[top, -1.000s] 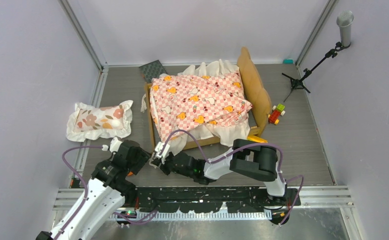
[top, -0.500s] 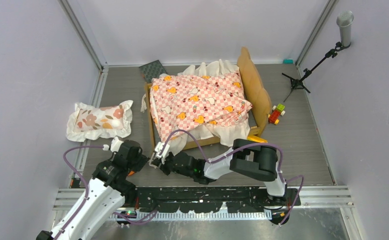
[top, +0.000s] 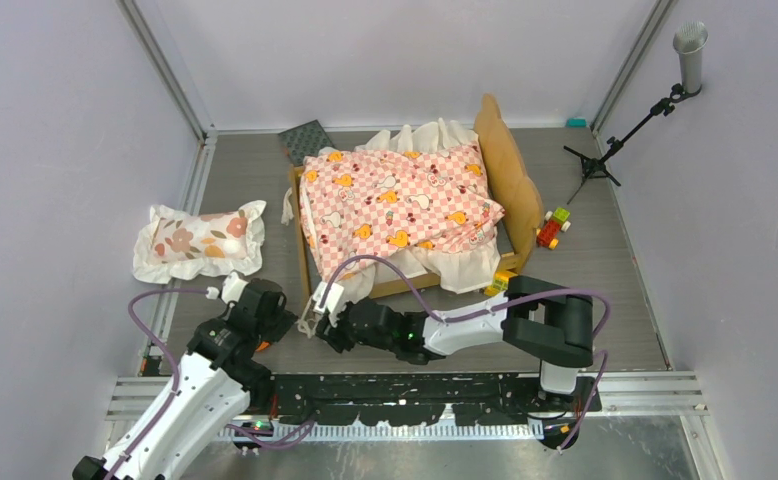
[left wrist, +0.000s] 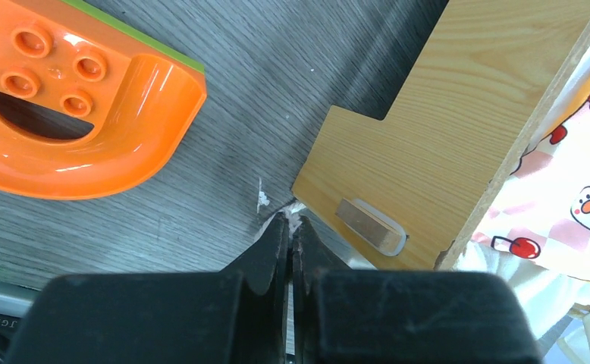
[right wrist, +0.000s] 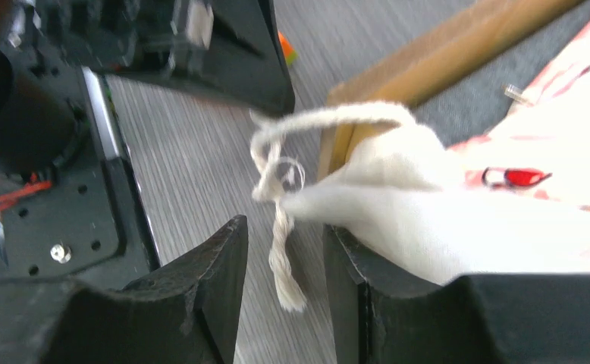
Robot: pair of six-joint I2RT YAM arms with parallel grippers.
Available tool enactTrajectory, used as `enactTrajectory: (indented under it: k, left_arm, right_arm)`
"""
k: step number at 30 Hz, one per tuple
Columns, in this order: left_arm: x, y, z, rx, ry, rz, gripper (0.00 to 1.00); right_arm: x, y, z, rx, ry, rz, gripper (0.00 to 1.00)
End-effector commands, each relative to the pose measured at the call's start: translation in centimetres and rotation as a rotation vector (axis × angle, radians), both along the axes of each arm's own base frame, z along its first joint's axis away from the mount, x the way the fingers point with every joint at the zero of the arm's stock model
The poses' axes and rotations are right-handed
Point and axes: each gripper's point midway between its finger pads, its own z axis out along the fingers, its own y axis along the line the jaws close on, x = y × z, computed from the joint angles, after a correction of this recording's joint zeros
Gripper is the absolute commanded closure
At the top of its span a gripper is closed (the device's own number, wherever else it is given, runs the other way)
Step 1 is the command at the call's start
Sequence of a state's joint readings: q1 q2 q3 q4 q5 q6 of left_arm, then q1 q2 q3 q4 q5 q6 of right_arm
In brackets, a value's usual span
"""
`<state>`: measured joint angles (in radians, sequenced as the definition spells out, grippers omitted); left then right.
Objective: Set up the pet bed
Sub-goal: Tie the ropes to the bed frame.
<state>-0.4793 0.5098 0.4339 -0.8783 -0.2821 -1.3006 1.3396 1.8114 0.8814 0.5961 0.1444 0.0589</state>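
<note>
1. The bed (top: 510, 175) sits mid-table (top: 615, 300), with its wavy headboard on the right. A pink checked sheet (top: 395, 205) is draped over the frame, and its white frill spills past the near rail.
2. A dark grey panel (top: 305, 140) lies flat on the table just beside the bed's far left corner.
3. The left arm (top: 190, 400) leans up from the near left edge, its wrist bent toward the bed's near left corner.
4. The left claw (left wrist: 290, 227) is closed tight, its tips low over the table just beside the wooden corner post. A bit of white shows at the tips; whether it is pinched cannot be told.
5. An orange block (left wrist: 87, 98) lies on the table near that claw.
6. The right arm (top: 465, 330) is folded at its elbow on the right, and its forearm reaches low and leftward along the front of the bed.
7. The right claw (right wrist: 284, 235) stands parted. A knotted white cord (right wrist: 280, 250) dangles in the gap, and the frill's corner rests against one finger, unclamped.
8. The two claws are close together at that corner.
9. A floral pillow (top: 200, 240) lies well left of the bed, and a toy car (top: 553, 228) sits just right of the headboard.
</note>
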Motion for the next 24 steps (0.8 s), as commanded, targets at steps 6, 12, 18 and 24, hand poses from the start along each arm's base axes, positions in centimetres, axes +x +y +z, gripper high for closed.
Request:
enactTrajectory:
  k: [6, 12, 18, 24]
  left_arm:
    - [1.0, 0.3, 0.9, 0.019, -0.053, 0.012, 1.0]
    - [1.0, 0.3, 0.8, 0.019, -0.05, 0.011, 1.0]
    - [0.9, 0.5, 0.7, 0.026, -0.048, 0.013, 1.0]
    - [0.9, 0.7, 0.8, 0.031, -0.056, 0.021, 1.0]
  right_arm:
    - [-0.2, -1.2, -3.1, -0.219, 0.061, 0.017, 0.51]
    - [0.5, 0.1, -3.4, -0.206, 0.066, 0.029, 0.5]
    - [0.5, 0.2, -4.7, -0.237, 0.082, 0.051, 0.5]
    - [-0.5, -0.3, -6.7, -0.287, 0.116, 0.089, 0.51]
